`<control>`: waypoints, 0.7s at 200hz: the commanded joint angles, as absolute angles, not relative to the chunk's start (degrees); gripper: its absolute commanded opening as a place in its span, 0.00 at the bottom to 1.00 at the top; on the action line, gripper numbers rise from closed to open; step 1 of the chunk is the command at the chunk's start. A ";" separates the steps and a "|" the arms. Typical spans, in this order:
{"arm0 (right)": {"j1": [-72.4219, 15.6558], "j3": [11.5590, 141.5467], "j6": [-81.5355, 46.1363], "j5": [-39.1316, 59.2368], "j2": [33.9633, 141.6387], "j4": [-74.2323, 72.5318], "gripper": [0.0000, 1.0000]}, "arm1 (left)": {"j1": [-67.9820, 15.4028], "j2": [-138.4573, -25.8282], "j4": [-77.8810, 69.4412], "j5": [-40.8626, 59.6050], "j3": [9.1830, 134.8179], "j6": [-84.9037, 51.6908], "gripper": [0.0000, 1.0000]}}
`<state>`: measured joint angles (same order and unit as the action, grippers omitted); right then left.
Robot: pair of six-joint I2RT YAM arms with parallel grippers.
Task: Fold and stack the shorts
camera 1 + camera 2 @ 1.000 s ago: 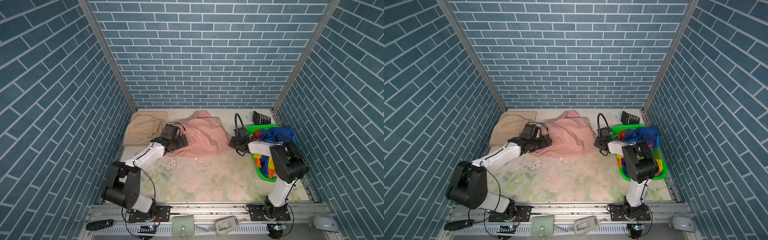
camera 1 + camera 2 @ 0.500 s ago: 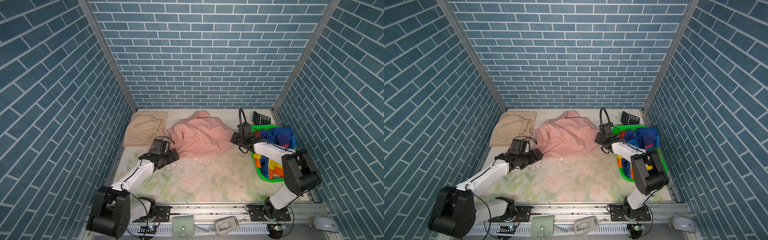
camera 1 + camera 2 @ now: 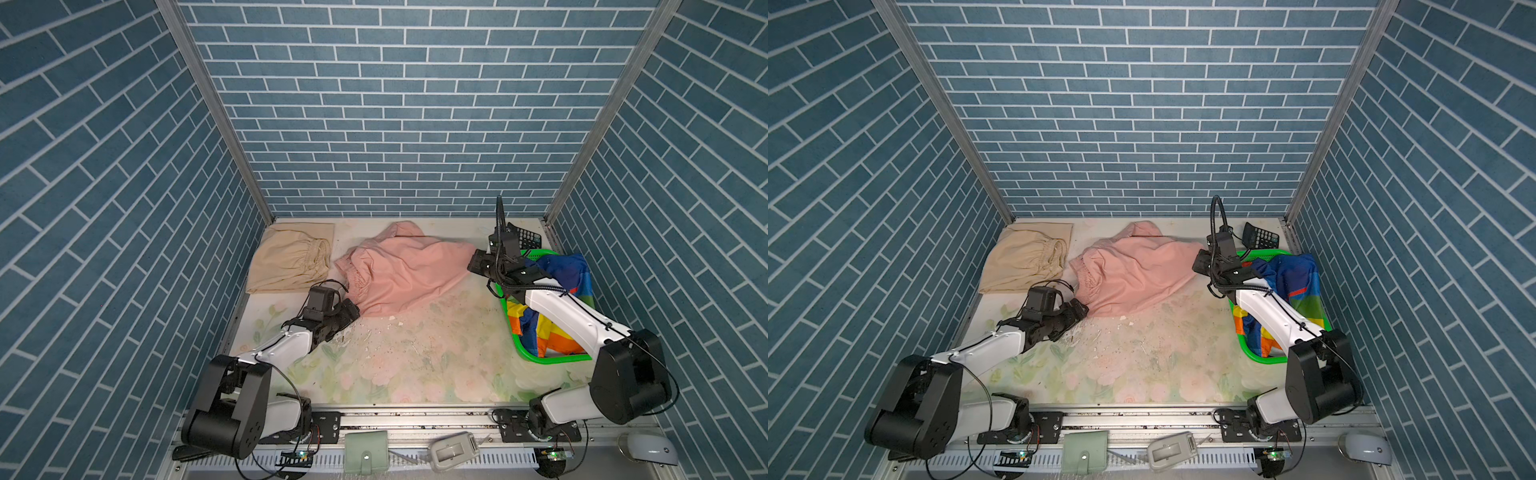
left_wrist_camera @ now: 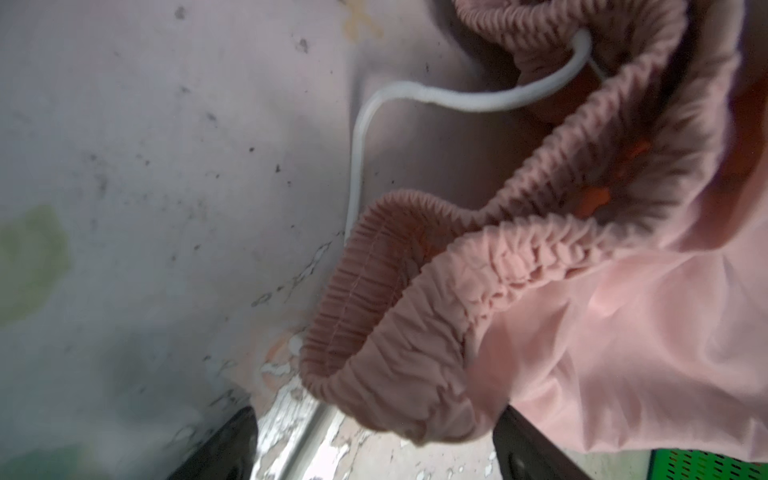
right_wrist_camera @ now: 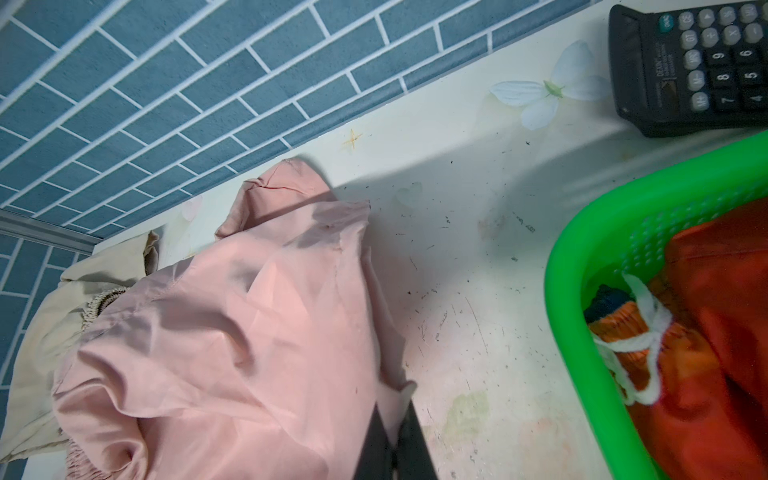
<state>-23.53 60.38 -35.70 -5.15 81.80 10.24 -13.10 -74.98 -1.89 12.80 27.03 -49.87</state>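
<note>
while right claw (image 5: 395,419) clamps pink shorts (image 3: 407,274) hem | left claw (image 4: 376,415) spread at waistband (image 4: 519,257) | table (image 3: 415,365) open nearside

Matt cloth: pink shorts (image 3: 407,274); glossy plastic: basket (image 3: 540,356); scuffed, flaking tabletop (image 3: 415,365).

Both top views look from high above and well in front of the pink shorts (image 3: 409,274) (image 3: 1133,274), tilted steeply down toward the back wall (image 3: 395,124) behind them. The shorts appear small, mid-frame. These views cover almost the same whole scene.

The left wrist view is set very close to the pink shorts (image 4: 582,332), at the waistband. The right wrist view is set close at the hem opposite the waistband (image 5: 232,332), facing across them to the beige shorts (image 5: 41,332) beyond.

Both wrist views share the pink shorts and the basket (image 4: 706,465) (image 5: 602,216) beside them.
</note>
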 commanded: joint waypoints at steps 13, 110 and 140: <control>-23.03 62.10 -33.66 -5.87 80.15 13.35 0.00 | -13.01 -80.70 -6.60 14.21 25.00 -52.88 0.74; -21.87 62.69 -33.40 -3.92 80.17 13.08 0.00 | -11.55 -79.67 -3.40 13.21 25.90 -45.93 0.09; -20.55 63.96 -31.81 -3.60 78.52 14.98 0.00 | -8.92 -72.36 7.57 11.93 33.53 -40.19 0.00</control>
<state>-21.69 60.58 -35.11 -3.81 81.36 12.51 -11.22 -77.71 -4.01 13.34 27.38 -46.44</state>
